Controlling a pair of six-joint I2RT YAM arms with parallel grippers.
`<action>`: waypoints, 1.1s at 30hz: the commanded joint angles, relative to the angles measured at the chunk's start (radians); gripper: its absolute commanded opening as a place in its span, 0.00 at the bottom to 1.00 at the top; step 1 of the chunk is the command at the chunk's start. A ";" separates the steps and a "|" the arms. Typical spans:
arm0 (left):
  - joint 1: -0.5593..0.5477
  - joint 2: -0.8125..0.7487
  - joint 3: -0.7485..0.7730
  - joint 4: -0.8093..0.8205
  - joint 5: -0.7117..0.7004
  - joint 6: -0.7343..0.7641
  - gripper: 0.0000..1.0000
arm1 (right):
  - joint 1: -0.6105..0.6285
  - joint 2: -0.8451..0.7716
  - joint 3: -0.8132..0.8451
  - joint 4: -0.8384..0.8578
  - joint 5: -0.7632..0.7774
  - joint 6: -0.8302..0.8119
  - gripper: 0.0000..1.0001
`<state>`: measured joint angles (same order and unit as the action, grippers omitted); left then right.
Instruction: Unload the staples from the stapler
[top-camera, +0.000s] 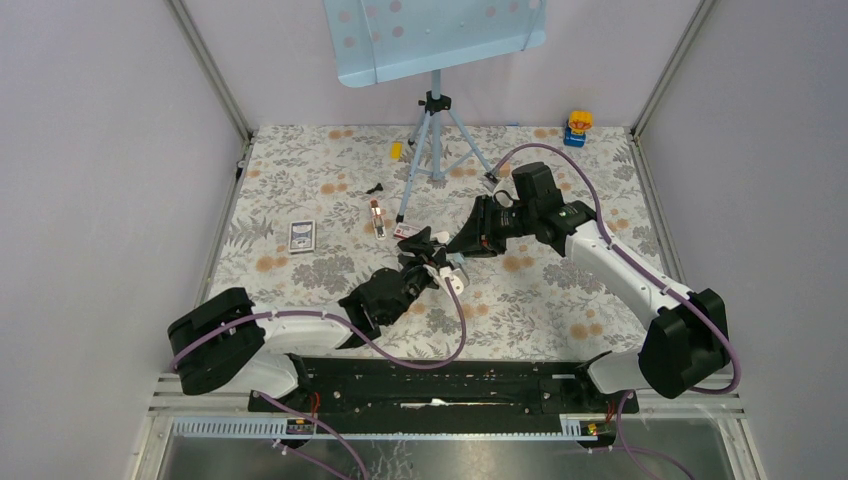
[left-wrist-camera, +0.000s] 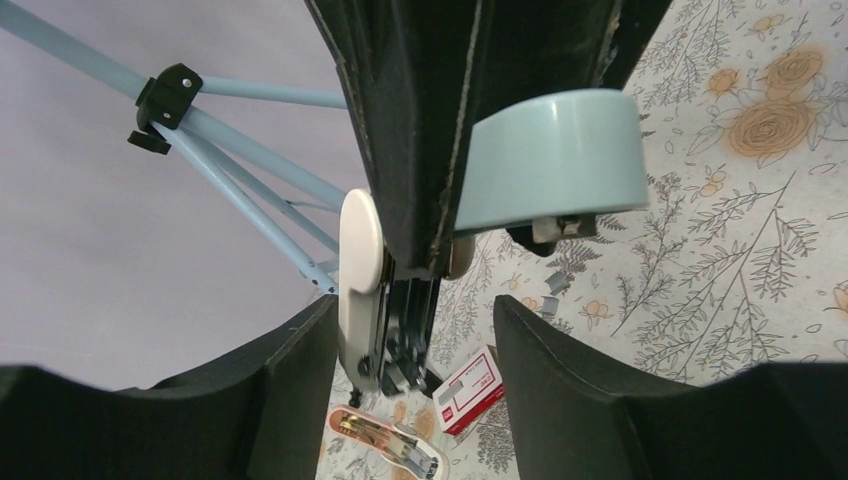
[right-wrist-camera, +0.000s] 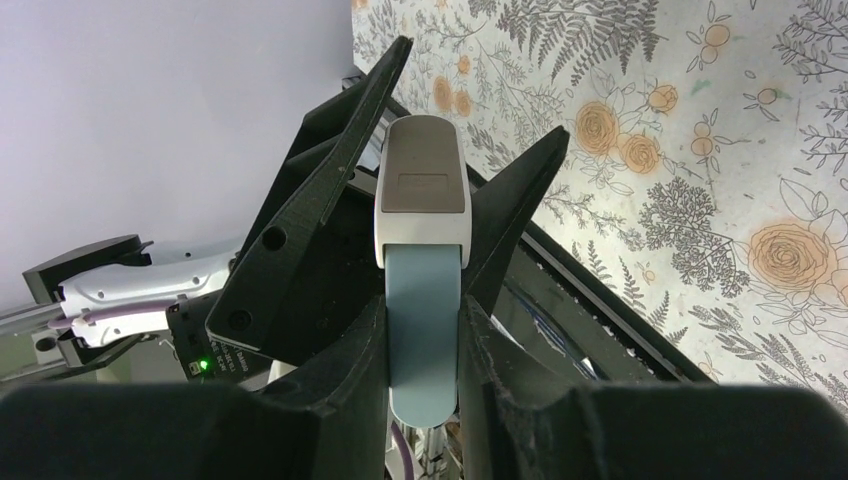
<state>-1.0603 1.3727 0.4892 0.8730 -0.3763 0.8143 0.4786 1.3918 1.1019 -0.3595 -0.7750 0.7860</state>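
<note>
We've got the stapler (right-wrist-camera: 422, 300), blue with a white cap, up off the tabletop (top-camera: 560, 290) (right-wrist-camera: 485, 90) mid-scene. It's pinched on both sides by the right end effector. That arm arcs in from the right, wrist angled left. The left arm lies low and reaches in. Its end effector (left-wrist-camera: 412, 310) straddles the stapler's white end, partly apart, not clamping. A red-and-white box (left-wrist-camera: 470, 392) lies nearby.

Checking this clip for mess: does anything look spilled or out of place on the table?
Yes: a few small grey metal bits lie loose on the floral tablecloth near the flat red-and-white box; they look like scattered staple pieces, though too small to be sure.
</note>
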 joint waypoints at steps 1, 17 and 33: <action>-0.004 0.017 0.032 0.086 -0.018 0.044 0.66 | -0.004 -0.025 0.007 -0.013 -0.072 -0.013 0.08; -0.006 0.055 0.050 0.103 -0.018 0.055 0.07 | -0.003 -0.024 0.002 -0.009 -0.102 -0.019 0.09; -0.031 0.008 -0.004 0.094 -0.058 -0.079 0.00 | -0.003 -0.098 0.094 -0.085 0.195 -0.097 0.61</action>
<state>-1.0817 1.4212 0.5011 0.9150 -0.4122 0.8009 0.4732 1.3609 1.1252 -0.4225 -0.6914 0.7368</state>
